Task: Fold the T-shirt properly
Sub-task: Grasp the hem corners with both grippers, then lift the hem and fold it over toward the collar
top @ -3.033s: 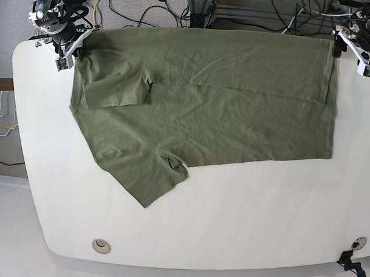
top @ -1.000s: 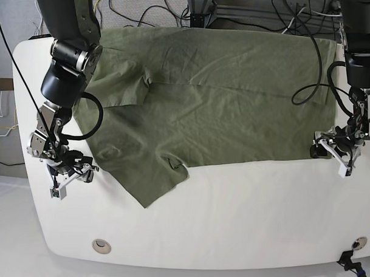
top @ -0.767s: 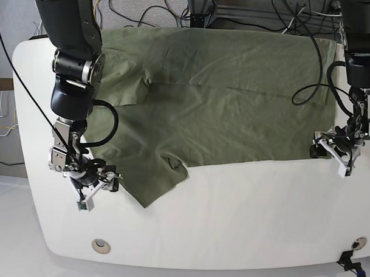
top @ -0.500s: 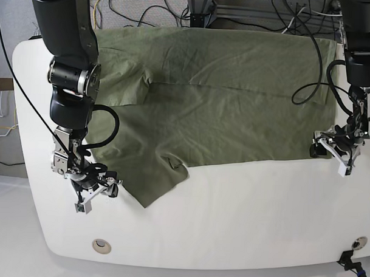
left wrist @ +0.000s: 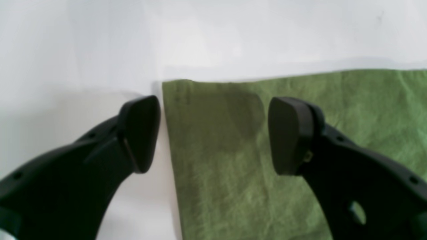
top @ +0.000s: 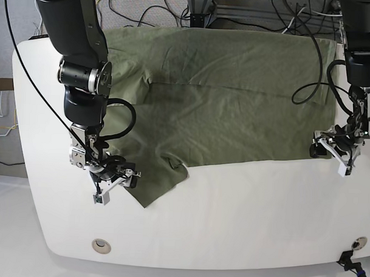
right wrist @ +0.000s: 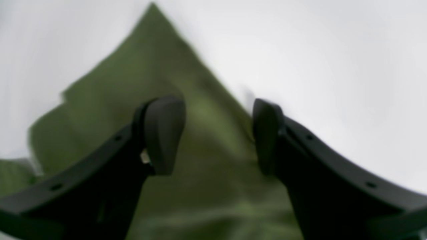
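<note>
T-shirt: the olive-green T-shirt [top: 223, 97] is lying spread across the far half of the white table [top: 243, 219], one long side running along the far edge; a sleeve [top: 153, 183] is pointing toward the near side on the base view's left, and the hem is ending near the view's right rim

Left gripper: the left gripper [left wrist: 213, 133] is hanging low over the near hem corner [left wrist: 176, 90], its fingers wide apart and gripping nothing; one fingertip [left wrist: 140, 133] is sitting over bare table just beside the cloth edge, the other [left wrist: 290, 136] over the fabric

Right gripper: the right gripper [right wrist: 217, 133] is sitting low at the sleeve, jaws likewise wide apart and empty; this wrist view is blurred, but the green point of the sleeve is showing between and beyond the pads [right wrist: 163, 133]

Step in hand: judging by the poses, both arms are lining up to pinch the near edge of the shirt, one at the hem corner, one at the sleeve

Risk, left side: the corner is lying flat on the table, so closing from here could be catching nothing, or only nudging the edge inward

Risk, right side: the sleeve tip is narrow, and a pinch on the tip alone could be letting it slip free on lifting

Risk, both: unequal holds could be dragging the shirt askew, leaving a crooked fold line and fresh wrinkles

Contact: whether either gripper is touching the cloth cannot be told
</note>
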Available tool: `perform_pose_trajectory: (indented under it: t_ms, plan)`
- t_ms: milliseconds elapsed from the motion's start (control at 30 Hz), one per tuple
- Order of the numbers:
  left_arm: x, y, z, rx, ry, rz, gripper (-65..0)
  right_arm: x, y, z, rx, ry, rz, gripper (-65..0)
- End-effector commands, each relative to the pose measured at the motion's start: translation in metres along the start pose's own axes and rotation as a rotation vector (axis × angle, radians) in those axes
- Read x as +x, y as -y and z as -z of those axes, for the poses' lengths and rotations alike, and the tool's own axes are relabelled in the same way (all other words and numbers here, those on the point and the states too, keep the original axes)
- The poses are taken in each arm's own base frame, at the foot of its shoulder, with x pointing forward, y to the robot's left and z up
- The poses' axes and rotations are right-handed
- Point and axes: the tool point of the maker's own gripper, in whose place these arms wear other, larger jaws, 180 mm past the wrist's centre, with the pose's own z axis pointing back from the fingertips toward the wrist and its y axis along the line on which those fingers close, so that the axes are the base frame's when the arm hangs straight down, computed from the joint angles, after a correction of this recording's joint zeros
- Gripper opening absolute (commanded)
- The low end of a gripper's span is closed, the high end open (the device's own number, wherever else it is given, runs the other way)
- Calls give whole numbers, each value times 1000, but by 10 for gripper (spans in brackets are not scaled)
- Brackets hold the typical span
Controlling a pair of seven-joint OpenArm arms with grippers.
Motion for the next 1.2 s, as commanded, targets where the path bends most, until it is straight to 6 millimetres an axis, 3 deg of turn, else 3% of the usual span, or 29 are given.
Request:
perform_pose_trajectory:
  t_ms: [0, 200, 267, 433, 500, 633, 700, 933, 1100, 1167]
  plan:
    - [12, -7, -5, 11, 12, 8, -173, 32, -3, -3, 7, 69, -14, -306]
    - [11, -8, -6, 13, 12, 8, -173, 31, -12, 0, 22, 70, -12, -317]
    - [11, -8, -6, 13, 12, 8, -173, 30, -12, 0, 21, 68, -10, -386]
    - [11, -8, -6, 13, 12, 8, -174, 30, -12, 0, 21, 68, -10, -650]
    - [11, -8, -6, 13, 12, 8, -245, 29, -12, 0, 23, 66, -12, -650]
    - [12, -8, -6, 12, 20, 6, -541, 29, -12, 0, 23, 66, -13, -650]
    - [18, -8, -6, 12, 54, 5, -623, 28, -11, 0, 22, 65, -12, -650]
    - [22, -8, -6, 13, 76, 0, -650, 28, -11, 0, 22, 63, -14, -650]
    - [24, -8, -7, 12, 83, 0, -650, 41, -12, -8, 15, 61, -50, -650]
    - [34, -6, -9, 9, 124, 8, -650, 45, -10, -16, 1, 70, -79, -650]
